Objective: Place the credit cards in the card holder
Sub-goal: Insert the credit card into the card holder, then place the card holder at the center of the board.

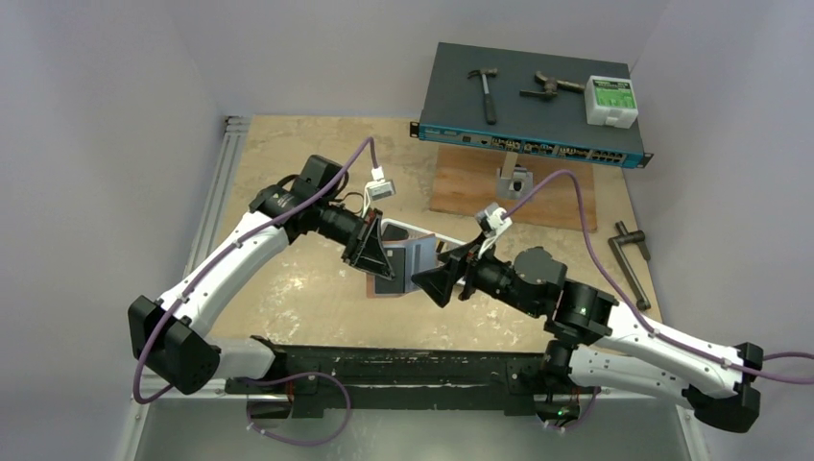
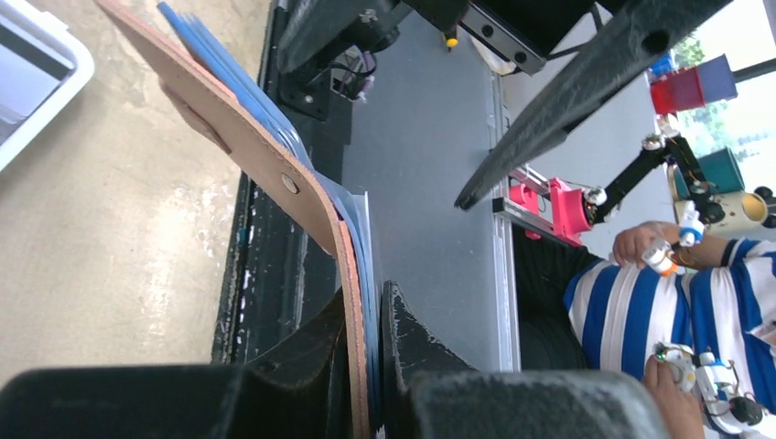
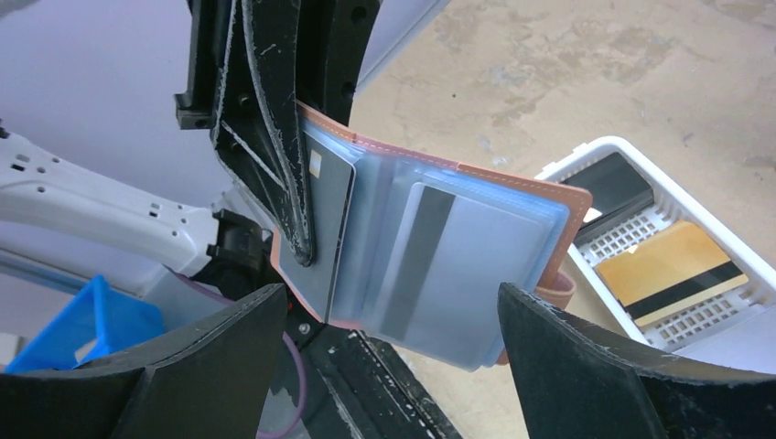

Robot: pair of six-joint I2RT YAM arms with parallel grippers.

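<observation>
The reddish-brown card holder (image 3: 549, 197) hangs open above the table, its clear blue sleeves fanned out. My left gripper (image 2: 373, 366) is shut on its edge; in the right wrist view its fingers (image 3: 274, 137) clamp the holder's left side over a grey card (image 3: 322, 233). A pale blue-grey card (image 3: 430, 261) with a dark stripe sits in a sleeve. My right gripper (image 3: 393, 357) stands open just in front of the holder, touching nothing. A black card (image 3: 615, 186) and an orange-yellow card (image 3: 673, 274) lie in the white tray (image 3: 595, 151).
The white tray (image 1: 401, 229) sits on the table just behind both grippers. At the back a network switch (image 1: 528, 110) carries a hammer, tools and a small box. A wooden board (image 1: 509, 187) lies before it, a black crank (image 1: 629, 259) to the right.
</observation>
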